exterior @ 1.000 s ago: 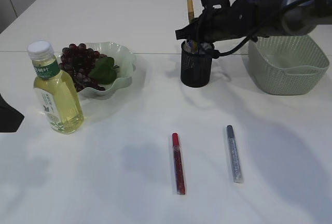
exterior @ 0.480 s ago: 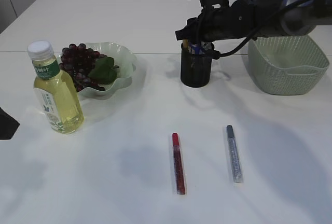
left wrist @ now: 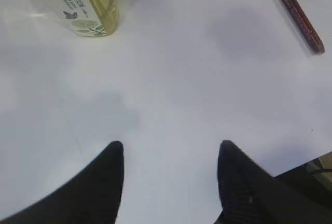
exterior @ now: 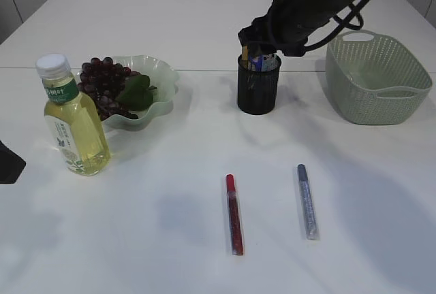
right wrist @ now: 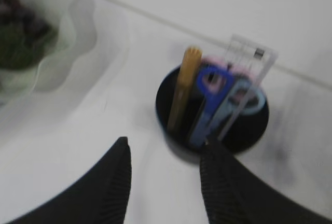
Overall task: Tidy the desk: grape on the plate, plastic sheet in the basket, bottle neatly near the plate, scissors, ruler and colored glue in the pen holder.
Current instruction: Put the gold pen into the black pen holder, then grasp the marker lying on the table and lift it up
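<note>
The black mesh pen holder (exterior: 258, 90) stands at the back centre. In the right wrist view (right wrist: 210, 115) it holds a yellow glue stick (right wrist: 184, 84), blue scissors (right wrist: 212, 97) and a clear ruler (right wrist: 249, 73). My right gripper (right wrist: 166, 143) is open and empty above and just in front of the holder. A red glue pen (exterior: 234, 214) and a grey glue pen (exterior: 308, 201) lie on the table in front. The grapes (exterior: 103, 83) lie on the pale green plate (exterior: 160, 76), and the yellow bottle (exterior: 71, 120) stands beside it. My left gripper (left wrist: 170, 149) is open and empty over bare table.
The green basket (exterior: 375, 76) stands at the back right. The left wrist view shows the bottle's base (left wrist: 78, 3) and the red glue pen (left wrist: 298, 14). The left arm's tip shows at the exterior view's left edge (exterior: 8, 165).
My right arm has opened its gripper above the pen holder. The yellow glue stick it held over the holder now stands inside it. The left arm has barely moved.
</note>
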